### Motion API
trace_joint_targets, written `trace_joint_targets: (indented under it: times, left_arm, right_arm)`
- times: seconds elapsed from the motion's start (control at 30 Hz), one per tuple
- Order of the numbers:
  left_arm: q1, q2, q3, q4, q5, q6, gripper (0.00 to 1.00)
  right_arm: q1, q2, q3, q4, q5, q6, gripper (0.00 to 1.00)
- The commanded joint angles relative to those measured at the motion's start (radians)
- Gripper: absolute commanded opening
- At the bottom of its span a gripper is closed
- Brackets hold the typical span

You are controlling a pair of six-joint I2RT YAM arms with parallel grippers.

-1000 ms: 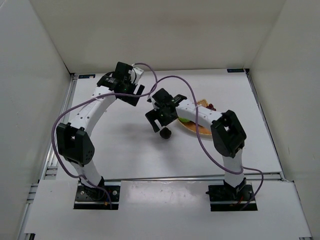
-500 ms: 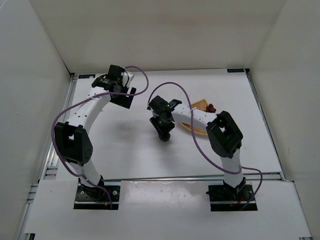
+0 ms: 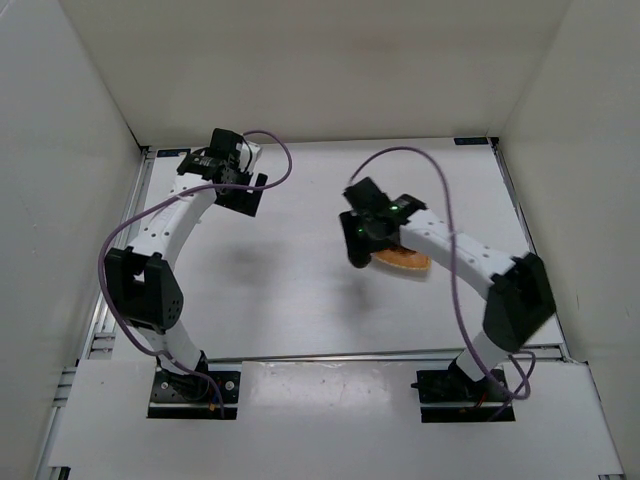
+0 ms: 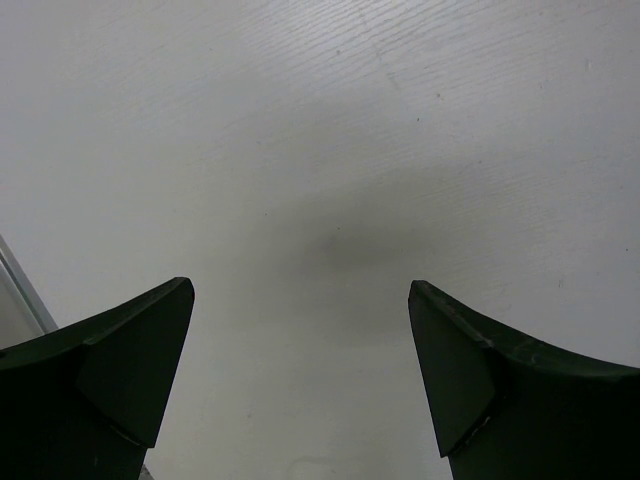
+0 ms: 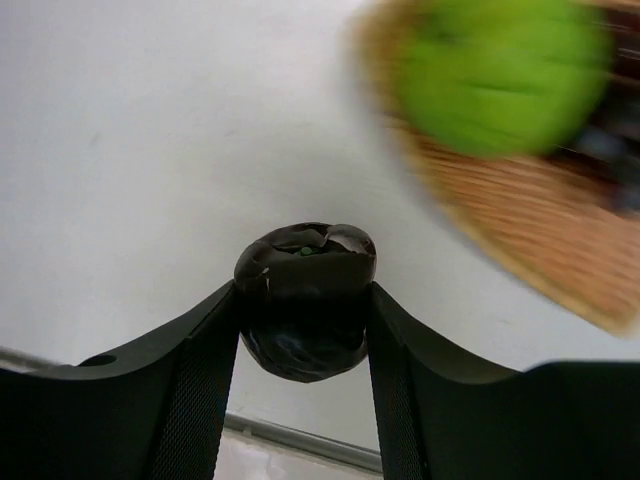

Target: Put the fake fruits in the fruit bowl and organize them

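Right wrist view shows the glossy, dimpled dark purple-black fruit (image 5: pixel 305 265) clamped in the right gripper (image 5: pixel 304 298) above the white counter (image 5: pixel 150 150). The fruit is roundish with no clear long axis, its dimpled end toward the camera. Beyond it, blurred, the green fruit (image 5: pixel 500 75) lies in the woven wicker bowl (image 5: pixel 520 220). Top external view shows only a strip of that bowl past the arm. The left gripper (image 4: pixel 300 380) gapes wide over the counter.

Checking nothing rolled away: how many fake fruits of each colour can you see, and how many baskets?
Wicker basket: 1
Green fruit: 1, in the basket
Dark purple-black fruit: 1, held in the right gripper
Dark blurred cluster in the basket, probably grapes: 1
Total: 4
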Motion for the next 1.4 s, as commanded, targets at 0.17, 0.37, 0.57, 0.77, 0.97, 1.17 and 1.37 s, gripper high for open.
trace_joint_targets:
  times: [0.17, 0.37, 0.57, 0.77, 0.97, 1.17, 1.37]
  left_arm:
    - [0.010, -0.058, 0.030, -0.004, 0.008, -0.010, 0.99]
    - [0.010, -0.058, 0.030, -0.013, -0.001, -0.010, 0.99]
    - [0.019, -0.069, 0.021, -0.013, -0.013, -0.010, 0.99]
    - [0.037, -0.087, 0.002, -0.013, -0.013, -0.010, 0.99]
    - [0.117, -0.142, -0.051, -0.013, -0.013, -0.010, 0.99]
    - [0.209, -0.223, -0.227, 0.007, -0.013, -0.052, 0.99]
    - [0.295, -0.326, -0.416, 0.039, -0.023, -0.078, 0.99]
  right_arm:
    - [-0.308, -0.191, -0.188, 0.013, 0.214, 0.218, 0.24]
    - [-0.384, -0.118, -0.186, 0.048, 0.186, 0.208, 0.24]
    - [-0.393, -0.093, -0.197, 0.057, 0.154, 0.217, 0.65]
    - [-0.393, -0.154, -0.136, 0.008, 0.200, 0.198, 1.00]
    - [-0.489, -0.370, -0.151, -0.102, 0.261, 0.198, 1.00]
    - [-0.976, -0.559, -0.339, -0.161, 0.038, 0.156, 1.00]
    - [-1.154, -0.584, -0.464, -0.151, -0.142, 0.155, 1.00]
